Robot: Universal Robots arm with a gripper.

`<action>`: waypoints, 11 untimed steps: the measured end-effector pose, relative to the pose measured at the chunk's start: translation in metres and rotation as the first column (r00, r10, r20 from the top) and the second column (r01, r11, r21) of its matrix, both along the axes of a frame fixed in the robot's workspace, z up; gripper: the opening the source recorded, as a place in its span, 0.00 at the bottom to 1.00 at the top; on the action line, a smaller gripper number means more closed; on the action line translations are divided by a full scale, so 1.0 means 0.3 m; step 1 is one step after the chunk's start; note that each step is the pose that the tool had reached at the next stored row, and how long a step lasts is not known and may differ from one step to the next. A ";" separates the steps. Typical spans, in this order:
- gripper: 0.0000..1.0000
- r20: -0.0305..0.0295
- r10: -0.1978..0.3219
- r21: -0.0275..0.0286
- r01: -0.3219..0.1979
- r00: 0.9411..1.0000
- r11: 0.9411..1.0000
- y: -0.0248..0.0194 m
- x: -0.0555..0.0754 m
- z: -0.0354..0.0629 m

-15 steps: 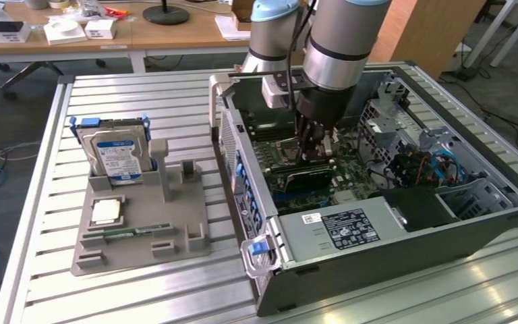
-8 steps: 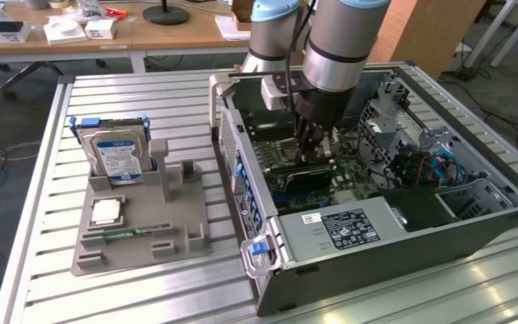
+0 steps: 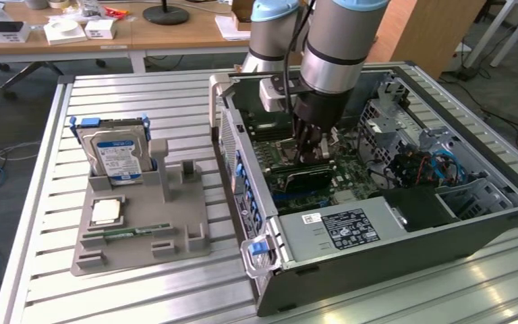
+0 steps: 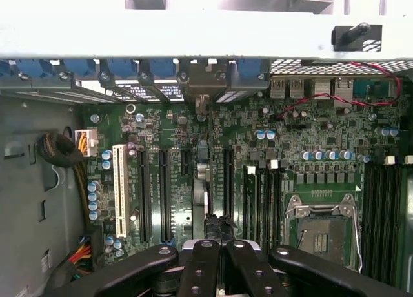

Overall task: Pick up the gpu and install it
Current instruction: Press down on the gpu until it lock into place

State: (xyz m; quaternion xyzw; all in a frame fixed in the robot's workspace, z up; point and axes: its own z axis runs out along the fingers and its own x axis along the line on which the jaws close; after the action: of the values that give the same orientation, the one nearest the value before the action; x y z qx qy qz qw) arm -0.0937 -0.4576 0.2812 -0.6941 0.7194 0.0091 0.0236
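GPU, black fan shroud sideways, stands upright on motherboard inside open PC case.

No writing is coming through clearly enough to read anywhere. In the exterior view, the hard drive standing in the grey holder is carrying a blue and white label, but its print is staying illegible. The silver power supply inside the computer case is wearing a black label with white print and a small white sticker beside it, both too fine to make out. In the wrist view, the motherboard is showing tiny white markings beside its slots, and none is resolving into letters or numbers.
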 end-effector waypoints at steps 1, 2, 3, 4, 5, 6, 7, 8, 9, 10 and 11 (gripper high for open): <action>0.10 0.000 0.000 0.000 0.000 1.000 1.000 0.000 0.000 0.000; 0.10 0.000 0.000 0.000 0.000 1.000 1.000 0.000 0.000 0.000; 0.10 0.000 0.000 0.000 0.000 1.000 1.000 0.000 0.000 -0.001; 0.10 0.000 0.000 0.001 0.000 1.000 1.000 0.000 0.000 -0.004; 0.10 0.000 0.000 0.000 0.000 1.000 1.000 0.000 0.000 -0.006; 0.10 0.000 0.000 0.000 0.000 1.000 1.000 0.000 0.000 -0.009; 0.10 0.000 0.000 0.000 0.000 1.000 1.000 0.000 0.000 -0.011; 0.10 0.000 0.000 0.000 0.000 1.000 1.000 0.000 0.000 -0.011; 0.10 0.000 0.000 0.000 0.000 1.000 1.000 0.000 0.000 -0.011; 0.10 0.000 0.000 0.000 0.000 1.000 1.000 0.000 0.000 -0.011; 0.10 0.000 0.000 0.000 0.000 1.000 1.000 0.000 0.000 -0.011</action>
State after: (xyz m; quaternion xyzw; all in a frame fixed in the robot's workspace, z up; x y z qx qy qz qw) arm -0.0938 -0.4576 0.2778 -0.6941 0.7194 0.0091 0.0236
